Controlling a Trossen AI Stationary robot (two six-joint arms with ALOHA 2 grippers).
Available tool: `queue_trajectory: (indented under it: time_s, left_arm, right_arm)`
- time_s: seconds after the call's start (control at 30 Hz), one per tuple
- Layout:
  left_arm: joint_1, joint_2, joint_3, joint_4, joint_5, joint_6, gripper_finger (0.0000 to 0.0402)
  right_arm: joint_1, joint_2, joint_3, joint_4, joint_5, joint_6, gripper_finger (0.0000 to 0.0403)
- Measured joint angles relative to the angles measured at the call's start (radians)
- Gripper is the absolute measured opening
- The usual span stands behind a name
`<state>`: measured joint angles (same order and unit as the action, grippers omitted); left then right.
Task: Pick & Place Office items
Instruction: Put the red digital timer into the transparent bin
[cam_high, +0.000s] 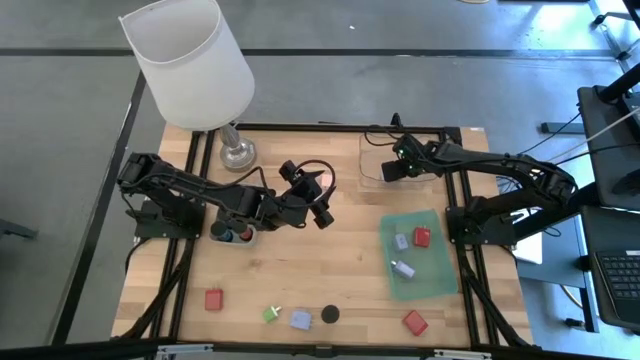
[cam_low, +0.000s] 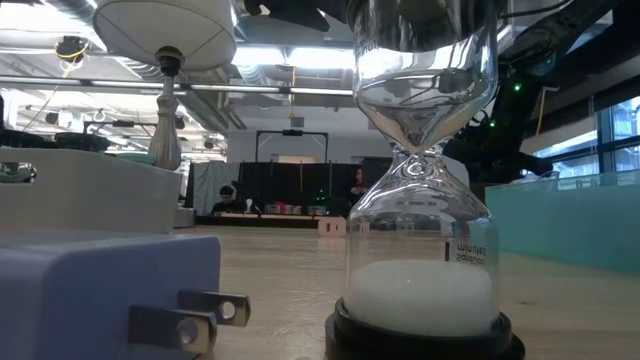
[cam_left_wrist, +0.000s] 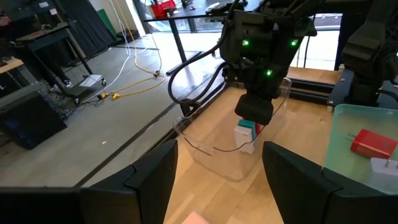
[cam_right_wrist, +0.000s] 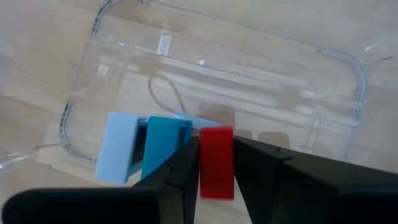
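Note:
My right gripper (cam_high: 393, 168) hangs over the clear tray (cam_high: 375, 150) near the far edge, shut on a red block (cam_right_wrist: 216, 163). A light-blue piece (cam_right_wrist: 119, 155) and a teal piece (cam_right_wrist: 163, 151) lie in that tray beside it. My left gripper (cam_high: 322, 203) is open in mid-table, touching nothing; its wrist view looks at the right gripper (cam_left_wrist: 254, 113). Along the near edge lie a red block (cam_high: 214, 299), a green bit (cam_high: 271, 314), a lilac block (cam_high: 300, 319), a black round cap (cam_high: 330, 314) and another red block (cam_high: 415, 322). My right gripper pinches the red block's two broad faces (cam_right_wrist: 216, 149) between its fingers. The fingers come from above, pointing down. The block stands upright between them over the clear tray's floor; whether its lower end touches the floor, I cannot tell.
A translucent green tray (cam_high: 438, 280) on the right holds a red block (cam_high: 422, 237) and two pale pieces. The white-shaded lamp (cam_high: 190, 60) stands at the far left, its base (cam_high: 237, 152) on the table. A small white holder (cam_high: 232, 235) sits under the left arm.

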<state>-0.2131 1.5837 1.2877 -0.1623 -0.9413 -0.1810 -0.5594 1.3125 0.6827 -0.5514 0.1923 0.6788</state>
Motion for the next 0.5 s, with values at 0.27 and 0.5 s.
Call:
queue_trajectory:
  time_s: [0.27, 0.5]
  left_arm:
    - [0.0, 0.0, 0.0, 0.0, 0.0, 0.0, 0.0232]
    - [0.0, 0.0, 0.0, 0.0, 0.0, 0.001, 0.0232]
  right_arm:
    - [-0.014, 0.0, 0.0, 0.0, 0.002, 0.017, 0.0121]
    - [-0.044, 0.0, 0.026, -0.009, 0.002, -0.047, 0.0175]
